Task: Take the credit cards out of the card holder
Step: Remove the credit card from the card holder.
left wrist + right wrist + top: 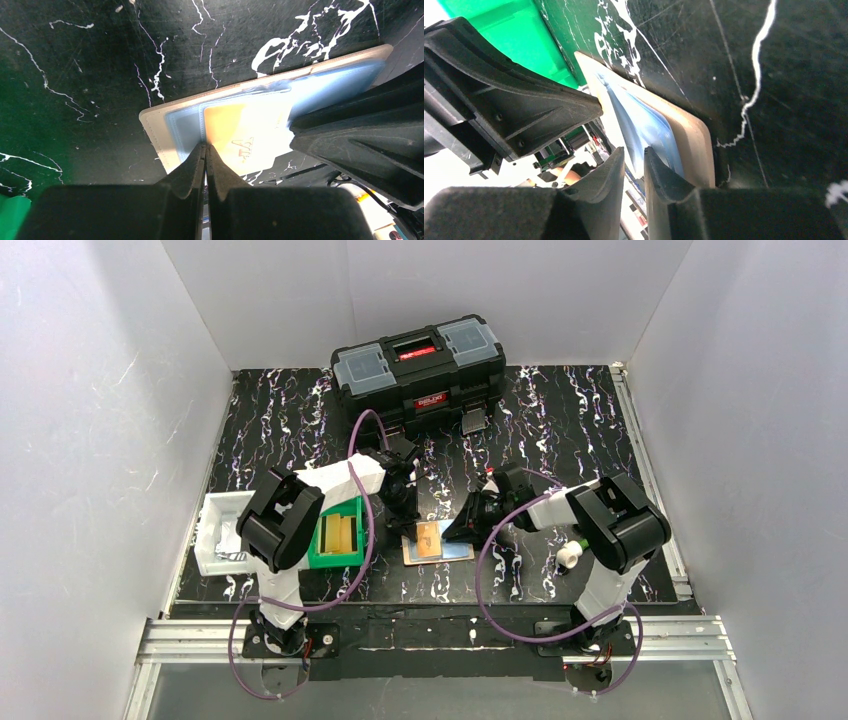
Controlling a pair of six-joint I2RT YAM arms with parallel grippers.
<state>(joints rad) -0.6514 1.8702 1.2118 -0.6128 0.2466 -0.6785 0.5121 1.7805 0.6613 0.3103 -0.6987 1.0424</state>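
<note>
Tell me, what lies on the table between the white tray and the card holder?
The green bin, with the left arm passing above it. The top view shows this.

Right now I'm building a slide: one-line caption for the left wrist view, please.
Left tool, shut, tips at the edge of the orange card lying on the tan card holder.

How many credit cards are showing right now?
1: an orange-tan card on top, the card holder's light blue lining beneath it. More may be hidden.
</note>
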